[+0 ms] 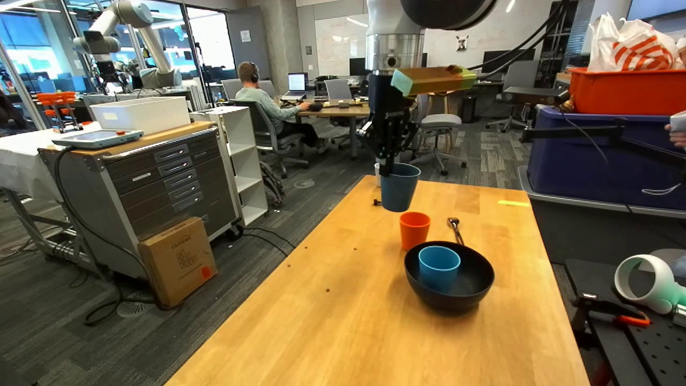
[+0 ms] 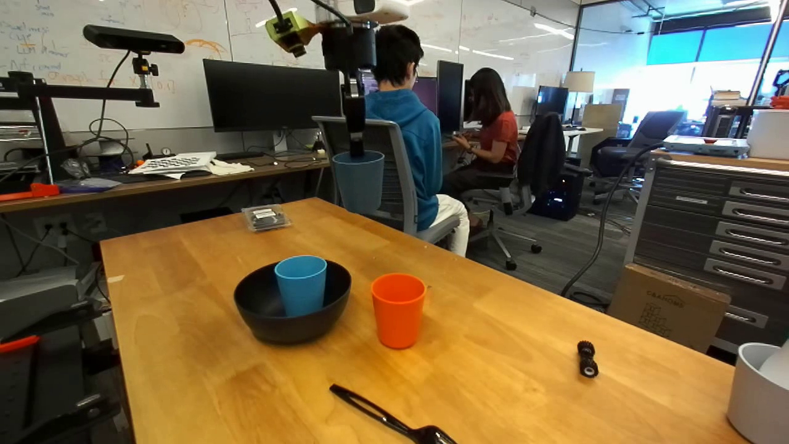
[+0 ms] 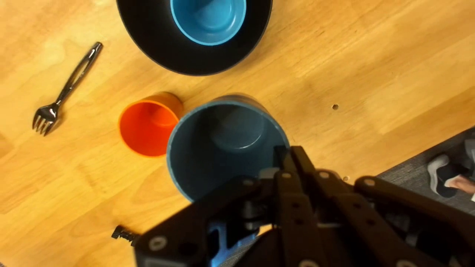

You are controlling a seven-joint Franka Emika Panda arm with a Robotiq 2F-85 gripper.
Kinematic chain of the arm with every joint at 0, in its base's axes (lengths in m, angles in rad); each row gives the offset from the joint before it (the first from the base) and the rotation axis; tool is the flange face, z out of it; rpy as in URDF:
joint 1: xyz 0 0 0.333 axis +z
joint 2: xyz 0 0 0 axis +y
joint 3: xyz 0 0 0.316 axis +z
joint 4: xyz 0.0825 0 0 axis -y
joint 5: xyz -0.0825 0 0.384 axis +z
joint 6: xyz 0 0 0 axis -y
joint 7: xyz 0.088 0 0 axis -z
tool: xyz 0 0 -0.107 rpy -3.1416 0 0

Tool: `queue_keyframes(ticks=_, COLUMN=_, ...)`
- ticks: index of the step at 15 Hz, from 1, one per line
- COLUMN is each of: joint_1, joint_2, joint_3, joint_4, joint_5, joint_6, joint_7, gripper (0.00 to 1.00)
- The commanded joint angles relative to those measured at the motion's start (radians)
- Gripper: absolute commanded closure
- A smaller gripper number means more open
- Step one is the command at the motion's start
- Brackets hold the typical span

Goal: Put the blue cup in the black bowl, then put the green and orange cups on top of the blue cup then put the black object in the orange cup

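My gripper (image 3: pixel 288 150) is shut on the rim of the dark teal-green cup (image 3: pixel 226 148) and holds it upright above the table. The held cup shows in both exterior views (image 1: pixel 401 188) (image 2: pixel 359 185). The light blue cup (image 2: pixel 302 287) stands upright inside the black bowl (image 2: pixel 259 311); the wrist view shows them at its top, partly cut off. The orange cup (image 2: pixel 397 311) stands upright on the table beside the bowl. In the wrist view the held cup partly overlaps the orange cup (image 3: pixel 144 128). The black object, a fork (image 3: pixel 70 83), lies on the table near the orange cup.
A small black part (image 2: pixel 587 359) lies on the table. A white round container (image 2: pixel 755 394) stands at the table's edge. A clear packet (image 2: pixel 265 217) lies near the far table edge in an exterior view. A floor-side table edge (image 3: pixel 426 148) shows in the wrist view.
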Motion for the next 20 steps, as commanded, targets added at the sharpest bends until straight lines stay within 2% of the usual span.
queue_keyframes(ticks=1, joint_1=-0.013, joint_2=-0.097, joint_3=0.029, joint_4=-0.097, joint_5=-0.023, joint_6=-0.003, joint_7=-0.04, gripper=0.98)
queue_keyframes(ticks=9, joint_1=-0.017, joint_2=-0.149, joint_3=0.06, joint_4=-0.258, joint_5=-0.062, joint_6=-0.004, joint_7=-0.096, gripper=0.98)
queue_keyframes(ticks=12, joint_1=-0.02, joint_2=-0.15, joint_3=0.063, joint_4=-0.301, joint_5=-0.079, joint_6=0.045, joint_7=-0.101, gripper=0.98)
queue_keyframes(ticks=20, joint_1=-0.024, joint_2=-0.137, joint_3=0.061, joint_4=-0.364, joint_5=-0.065, joint_6=0.112, joint_7=-0.153, gripper=0.98)
